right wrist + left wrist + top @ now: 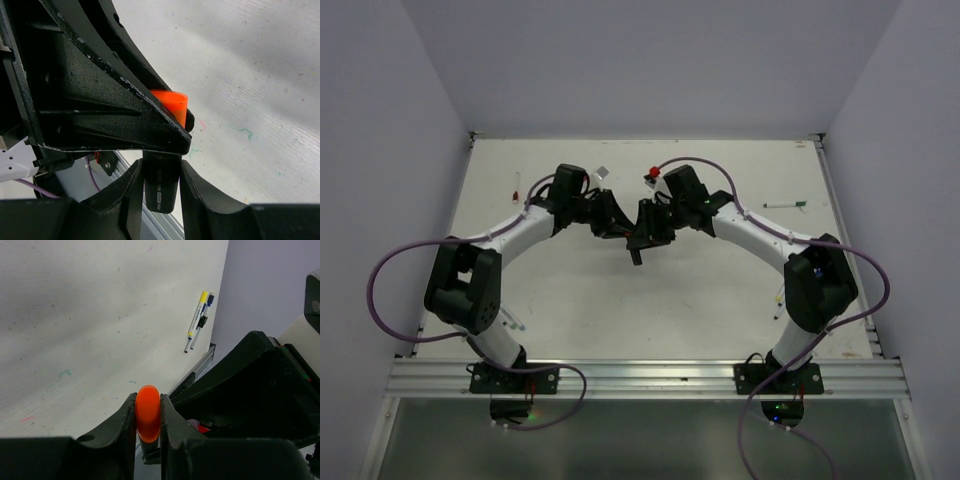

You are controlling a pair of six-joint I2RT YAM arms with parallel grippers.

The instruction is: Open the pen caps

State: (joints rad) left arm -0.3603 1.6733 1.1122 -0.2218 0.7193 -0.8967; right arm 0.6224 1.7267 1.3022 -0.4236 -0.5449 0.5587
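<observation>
Both clamped: left gripper (148, 404) on orange cap (148, 415), right gripper (161, 172) on black marker (160, 194). If you pull off-axis, either could slip.

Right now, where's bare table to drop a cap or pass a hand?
Bare: table near-centre, from the near edge up to the orange cap; also far-right corner beyond the green pen. Crowded: mid-table, left fingers clamping that cap, right fingers on the black marker; two pens by the right edge.

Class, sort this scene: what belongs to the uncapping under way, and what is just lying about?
In hand: orange cap, black marker, left gripper, right gripper.
Lying about: yellow pen, blue pen, green pen.
</observation>
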